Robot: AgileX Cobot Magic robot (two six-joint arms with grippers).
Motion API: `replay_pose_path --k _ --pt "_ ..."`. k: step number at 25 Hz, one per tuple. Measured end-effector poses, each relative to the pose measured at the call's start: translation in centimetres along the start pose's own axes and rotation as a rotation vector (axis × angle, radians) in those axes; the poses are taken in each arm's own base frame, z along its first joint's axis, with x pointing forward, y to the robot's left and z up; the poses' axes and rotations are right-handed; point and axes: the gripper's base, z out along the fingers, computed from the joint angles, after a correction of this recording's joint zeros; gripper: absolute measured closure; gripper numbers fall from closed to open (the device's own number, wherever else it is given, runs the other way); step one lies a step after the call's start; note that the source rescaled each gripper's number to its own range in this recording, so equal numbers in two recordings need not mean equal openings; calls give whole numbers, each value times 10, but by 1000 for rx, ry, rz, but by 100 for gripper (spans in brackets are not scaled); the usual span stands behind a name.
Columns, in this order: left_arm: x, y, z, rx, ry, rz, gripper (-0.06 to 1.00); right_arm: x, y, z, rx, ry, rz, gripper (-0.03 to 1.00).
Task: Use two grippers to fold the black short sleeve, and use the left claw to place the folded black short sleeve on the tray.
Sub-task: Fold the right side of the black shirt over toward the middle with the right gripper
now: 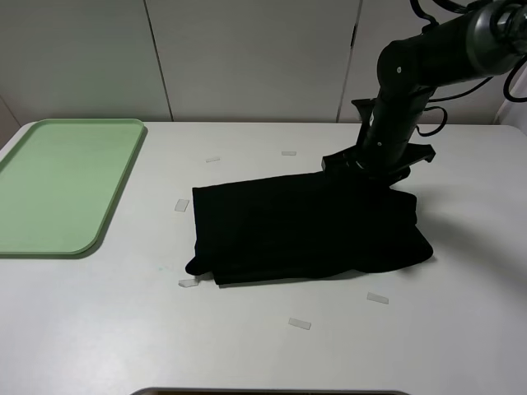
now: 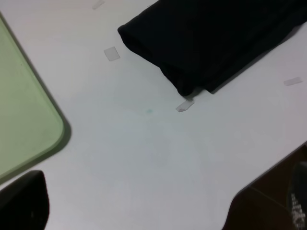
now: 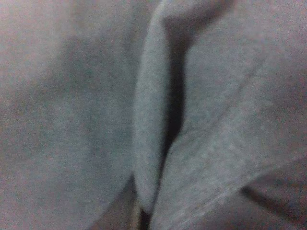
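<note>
Cloth filled my right wrist view, blurred and close, so I could not tell whether my right claw (image 1: pixel 366 169) was apart or clamped. It was raised well above the desk, at the far right corner of the black short sleeve (image 1: pixel 305 230). That shirt lay folded on the desk (image 1: pixel 263 346), right of centre, well apart from the tray (image 1: pixel 49 189) at the left. My left claw (image 2: pixel 158 211) gaped wide, holding nothing, raised high near the front of the desk.
</note>
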Motion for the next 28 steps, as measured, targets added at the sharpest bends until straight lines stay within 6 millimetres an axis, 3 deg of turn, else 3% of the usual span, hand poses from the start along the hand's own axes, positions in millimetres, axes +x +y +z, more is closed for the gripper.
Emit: replay_pose_path --k 2,3,4,6,11,13,15,16,18,24,28 --pt "0 0 0 0 0 0 -5 0 4 0 -27 -5 -4 53" --pt "0 0 0 0 0 0 -5 0 9 0 -56 -10 -20 28" --pt "0 0 0 0 0 0 -5 1 13 -1 -80 -11 -20 16" --pt "0 0 0 0 0 0 -5 1 19 -1 -135 -17 -17 4" --pt "0 0 0 0 0 0 -5 1 30 -3 -252 -25 -60 3" --pt "0 0 0 0 0 0 -5 1 34 -4 -292 -37 -200 10" --pt "0 0 0 0 0 0 -5 2 34 -5 -298 -36 -257 11" --pt "0 0 0 0 0 0 -5 4 35 -7 -313 -17 -410 12" --pt "0 0 0 0 0 0 -5 5 36 -9 -322 -4 -473 12" --pt "0 0 0 0 0 0 -5 0 43 -38 -421 67 -749 12" --pt "0 0 0 0 0 0 -5 -10 48 -61 -462 66 -810 12"
